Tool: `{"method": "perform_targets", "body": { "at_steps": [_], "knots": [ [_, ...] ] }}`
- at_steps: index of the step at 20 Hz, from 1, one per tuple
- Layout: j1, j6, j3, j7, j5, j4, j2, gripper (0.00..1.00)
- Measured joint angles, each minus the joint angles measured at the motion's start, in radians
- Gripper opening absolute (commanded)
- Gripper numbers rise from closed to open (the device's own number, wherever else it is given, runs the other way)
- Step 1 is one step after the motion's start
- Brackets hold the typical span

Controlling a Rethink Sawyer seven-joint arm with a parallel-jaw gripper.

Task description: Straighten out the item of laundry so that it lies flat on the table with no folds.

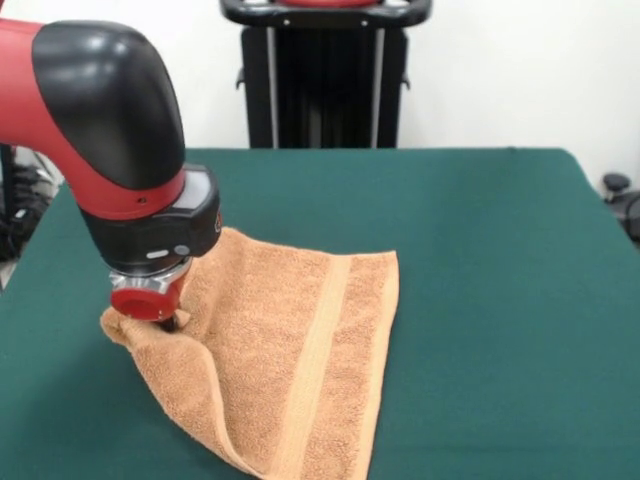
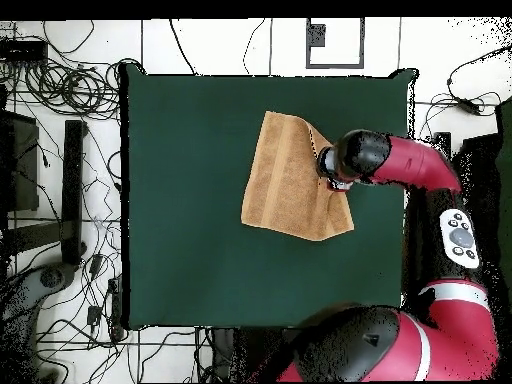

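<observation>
- My fingers (image 1: pixel 170 322) press down at the towel (image 1: pixel 300 350) (image 2: pixel 290 180); my wrist hides them, so I cannot tell their spread.
- The towel lies on the green table (image 1: pixel 480 300) (image 2: pixel 190 200).
- Its edge beside me is bunched and folded over.

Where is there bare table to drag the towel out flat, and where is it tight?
The dark green felt table lies bare over the wide stretch left of the orange-tan terry towel in the overhead view, and along the strip below it toward the robot's base. It is tight at the towel's right edge, where the red and black arm's hand presses into a raised fold.
</observation>
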Motion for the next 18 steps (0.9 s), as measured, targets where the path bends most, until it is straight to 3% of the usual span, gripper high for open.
{"method": "perform_targets", "body": {
  "at_steps": [9,18],
  "knots": [
    [-0.004,0.145,0.018,0.0,0.04,-0.035,-0.007,0.0],
    [-0.002,0.176,0.018,0.0,0.048,-0.068,-0.009,0.0]
  ]
}}
